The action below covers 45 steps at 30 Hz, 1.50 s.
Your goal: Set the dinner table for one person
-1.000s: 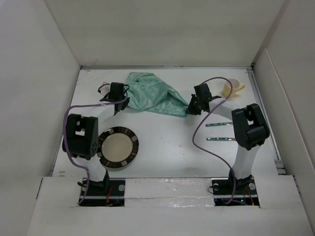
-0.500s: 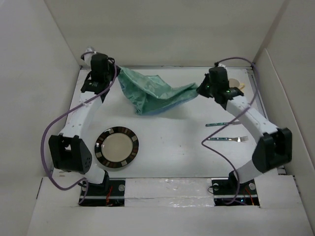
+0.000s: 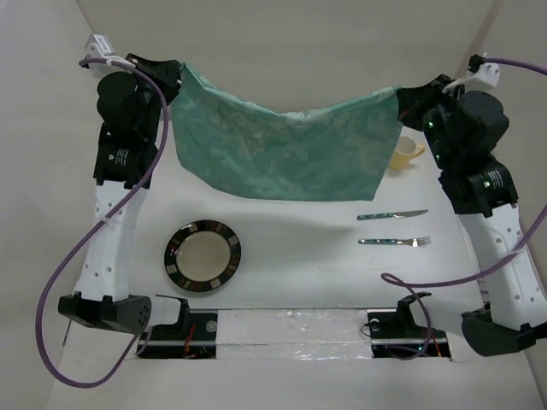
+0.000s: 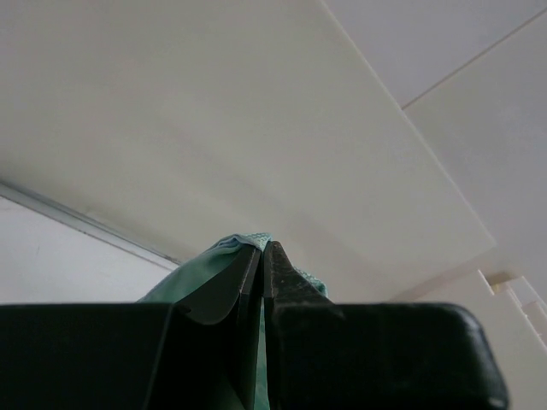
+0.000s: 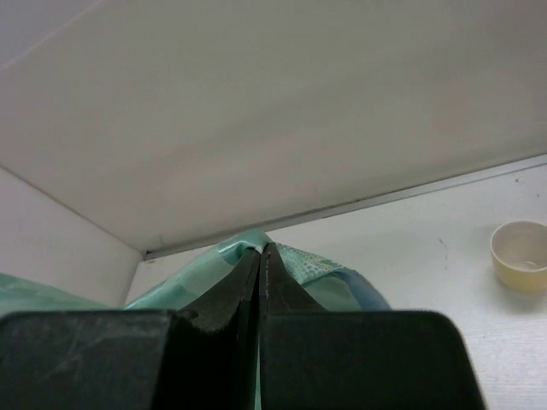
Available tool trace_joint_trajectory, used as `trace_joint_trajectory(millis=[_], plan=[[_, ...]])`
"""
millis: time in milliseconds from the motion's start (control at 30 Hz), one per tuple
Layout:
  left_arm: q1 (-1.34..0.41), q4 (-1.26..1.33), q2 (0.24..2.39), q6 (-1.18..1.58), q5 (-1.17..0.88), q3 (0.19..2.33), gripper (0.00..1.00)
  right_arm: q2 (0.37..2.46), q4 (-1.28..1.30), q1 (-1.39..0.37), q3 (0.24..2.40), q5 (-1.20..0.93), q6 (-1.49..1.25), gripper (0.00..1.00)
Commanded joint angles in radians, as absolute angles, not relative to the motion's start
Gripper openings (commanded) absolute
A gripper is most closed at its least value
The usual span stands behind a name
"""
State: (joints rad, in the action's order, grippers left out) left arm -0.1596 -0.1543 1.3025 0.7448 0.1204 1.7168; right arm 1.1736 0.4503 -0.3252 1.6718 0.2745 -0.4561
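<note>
As left claw (image 3: 175, 73) and right claw (image 3: 400, 96) clamp its corners, cloth (image 3: 282, 147) hangs spread, ready to drape the table (image 3: 299, 252).

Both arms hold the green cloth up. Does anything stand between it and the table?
Nothing visible stands directly under the cloth, though it hides part of the table. The plate lies nearer on the left, the knife and fork nearer on the right, the cup beside its right edge.

We note even, diffuse light on the white dinner table (image 3: 291, 273); the hanging cloth (image 3: 282, 154) casts only a faint shadow, and the fork (image 3: 395, 242) glints at its tines. In both wrist views the near fingers (image 4: 286, 286) are dark and soft-focused.
</note>
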Motion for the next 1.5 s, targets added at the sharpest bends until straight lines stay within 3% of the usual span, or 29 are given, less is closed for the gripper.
trace_joint_trajectory(millis=[0,233,533,633,700,833,967,1100,1467], plan=[[-0.150,-0.141,1.361,0.729,0.112,1.717,0.00,1.291,0.485,-0.298,1.710,0.281,-0.382,0.00],[-0.098,-0.126,1.558,0.749,0.071,1.781,0.00,1.552,0.410,-0.207,1.845,0.170,-0.367,0.00],[-0.003,-0.118,1.755,0.861,-0.118,2.083,0.00,1.904,0.569,-0.114,2.505,0.091,-0.382,0.00],[0.006,-0.086,1.702,0.844,-0.138,2.007,0.00,1.841,0.488,-0.100,2.352,0.035,-0.399,0.00],[0.006,-0.013,1.649,0.839,-0.143,1.809,0.00,1.760,0.450,-0.100,2.208,0.009,-0.400,0.00],[0.017,0.182,1.508,0.853,-0.218,1.390,0.00,1.616,0.263,-0.100,1.627,-0.063,-0.432,0.00],[0.017,0.256,1.486,0.818,-0.242,1.033,0.00,1.552,0.155,-0.120,1.287,-0.083,-0.457,0.00],[0.026,0.285,1.489,0.786,-0.222,0.865,0.00,1.592,0.201,-0.132,1.157,-0.054,-0.463,0.00],[0.026,0.170,1.456,0.736,-0.167,0.741,0.00,1.530,0.252,-0.132,0.936,-0.032,-0.491,0.00]])
